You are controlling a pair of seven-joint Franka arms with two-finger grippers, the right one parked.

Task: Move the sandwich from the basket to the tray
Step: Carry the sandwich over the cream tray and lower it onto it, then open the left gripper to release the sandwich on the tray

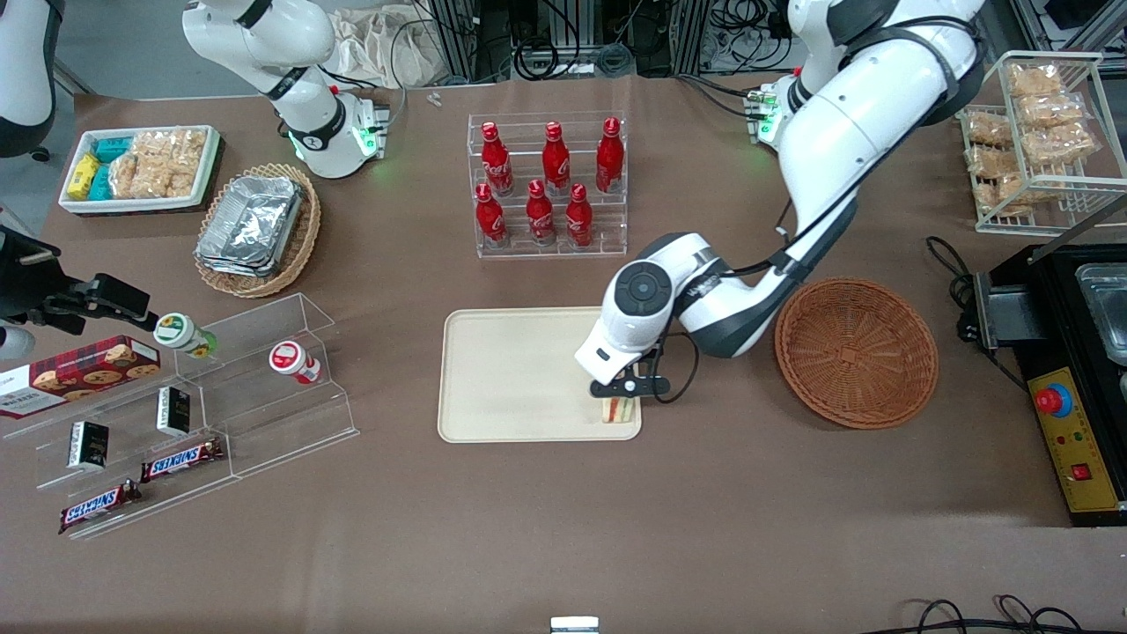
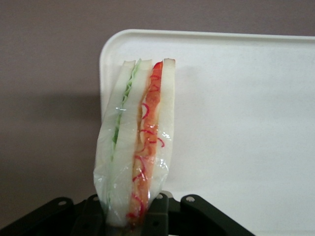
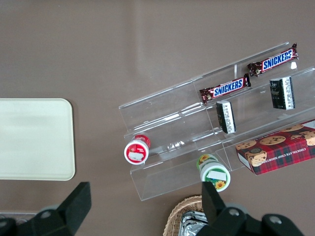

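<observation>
My left gripper point(image 1: 622, 394) hangs over the corner of the cream tray point(image 1: 511, 370) nearest the front camera and the basket. It is shut on the sandwich point(image 1: 619, 409), a plastic-wrapped wedge of white bread with red and green filling. In the left wrist view the sandwich point(image 2: 138, 142) stands on edge between the black fingers point(image 2: 160, 214), over the tray's corner point(image 2: 236, 123). I cannot tell whether it touches the tray. The round reddish-brown wicker basket point(image 1: 856, 350) sits empty beside the tray, toward the working arm's end.
A clear rack of red bottles point(image 1: 548, 187) stands farther from the front camera than the tray. A tan basket with foil containers point(image 1: 257, 231), a white snack bin point(image 1: 141, 167) and clear shelves point(image 1: 194, 405) lie toward the parked arm's end. A wire rack point(image 1: 1039, 132) and a black machine point(image 1: 1074, 352) stand past the basket.
</observation>
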